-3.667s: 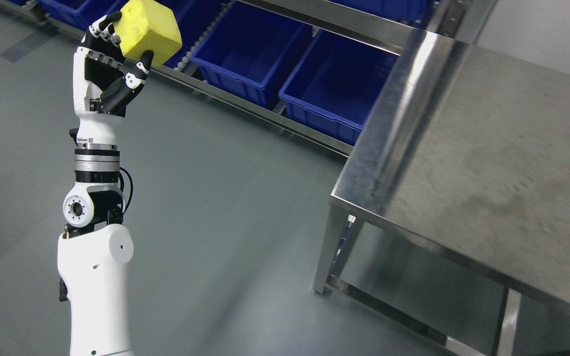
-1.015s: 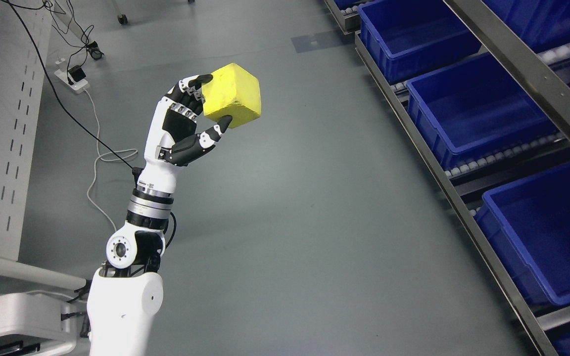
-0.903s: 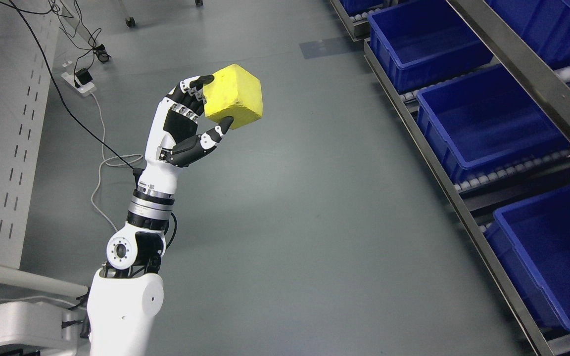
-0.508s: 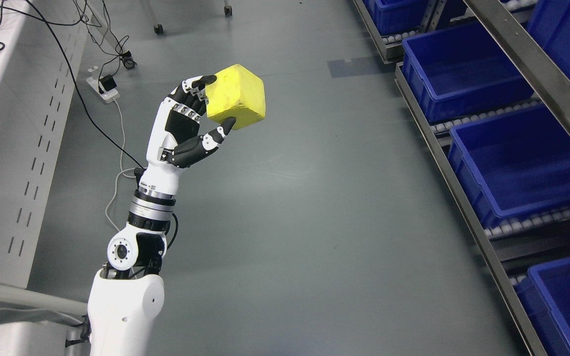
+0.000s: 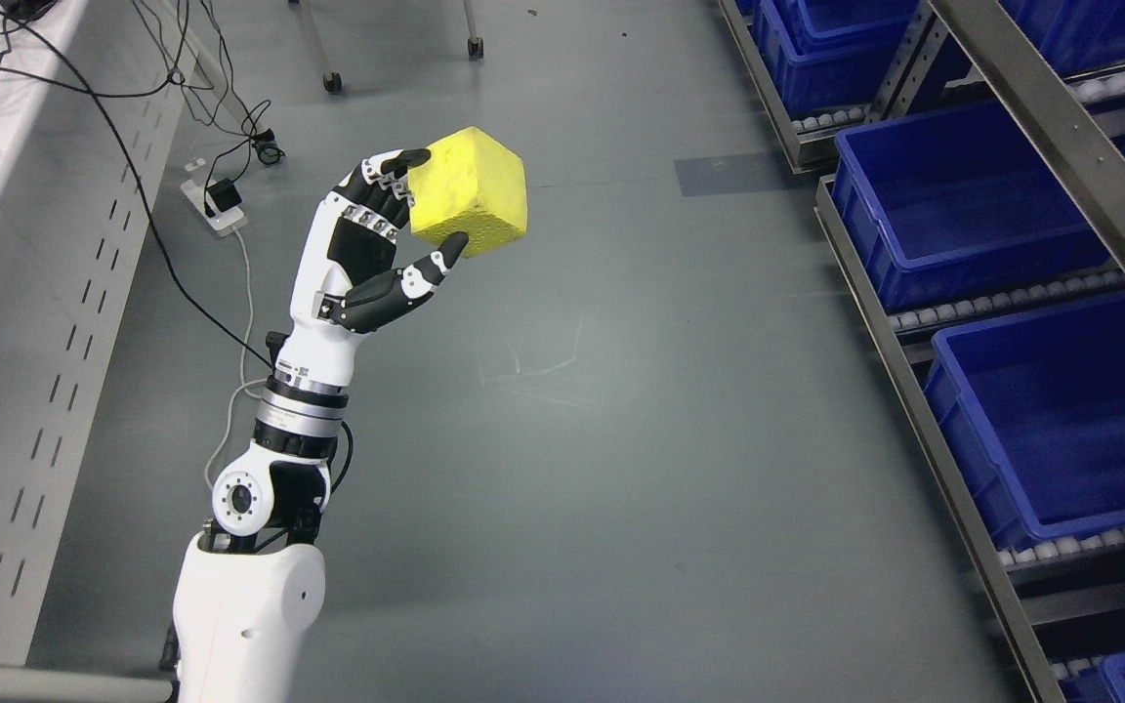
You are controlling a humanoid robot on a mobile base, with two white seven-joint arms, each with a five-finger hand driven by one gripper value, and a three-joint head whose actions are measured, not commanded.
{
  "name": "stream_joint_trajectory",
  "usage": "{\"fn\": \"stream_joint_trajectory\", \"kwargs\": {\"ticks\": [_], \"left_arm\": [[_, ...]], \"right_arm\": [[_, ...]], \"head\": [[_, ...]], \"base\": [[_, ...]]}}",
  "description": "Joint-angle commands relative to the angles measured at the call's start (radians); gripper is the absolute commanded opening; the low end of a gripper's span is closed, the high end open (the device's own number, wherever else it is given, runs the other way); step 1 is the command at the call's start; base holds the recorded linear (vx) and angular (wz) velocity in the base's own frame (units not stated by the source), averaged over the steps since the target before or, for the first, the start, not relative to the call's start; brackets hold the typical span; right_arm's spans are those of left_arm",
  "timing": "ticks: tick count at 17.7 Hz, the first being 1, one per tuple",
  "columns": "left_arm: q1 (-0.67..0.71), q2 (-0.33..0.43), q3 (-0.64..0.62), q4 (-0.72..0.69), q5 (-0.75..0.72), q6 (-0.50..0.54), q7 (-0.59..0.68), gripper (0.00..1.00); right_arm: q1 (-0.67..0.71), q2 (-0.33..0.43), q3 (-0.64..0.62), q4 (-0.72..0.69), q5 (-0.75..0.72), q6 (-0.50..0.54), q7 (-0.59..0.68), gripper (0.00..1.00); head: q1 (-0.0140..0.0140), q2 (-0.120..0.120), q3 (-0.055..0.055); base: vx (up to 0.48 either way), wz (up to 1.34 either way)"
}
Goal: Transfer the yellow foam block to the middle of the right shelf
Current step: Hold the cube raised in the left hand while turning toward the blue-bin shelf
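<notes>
In the head view, one yellow foam cube (image 5: 471, 191) was seen, along with several blue plastic bins (image 5: 953, 195) set on the metal roller shelving (image 5: 914, 332) at the right, of which at least four could be counted, and one white power strip (image 5: 214, 209) with black cables lying on the grey floor (image 5: 621, 439). The white and black left robot hand (image 5: 377, 239) was raised on an upright forearm, palm turned rightward. The cube was pinched between the thumb below and the curled fingers (image 5: 389, 168) above, held in the air over the floor, well apart from the shelving.
</notes>
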Motion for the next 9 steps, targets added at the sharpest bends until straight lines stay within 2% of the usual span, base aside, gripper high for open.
{"fn": "stream_joint_trajectory", "kwargs": {"ticks": [1,5,9], "left_arm": [[0.001,0.017,-0.002,-0.007,0.0,0.002,-0.002,0.32],[0.001,0.017,-0.006,-0.007,0.0,0.005,-0.002,0.32],[0.003,0.017,-0.013,-0.007,0.0,0.003,-0.002,0.32]], "right_arm": [[-0.003,-0.017,0.0,-0.017,-0.001,0.0,0.0,1.0],[-0.001,-0.017,0.0,-0.017,-0.001,0.0,0.0,1.0],[-0.003,-0.017,0.0,-0.017,-0.003,0.0,0.0,1.0]], "head": [[0.0,0.0,0.0],[0.0,0.0,0.0],[0.0,0.0,0.0]], "base": [[0.286,-0.14],[0.303,-0.28],[0.296,-0.67]]}}
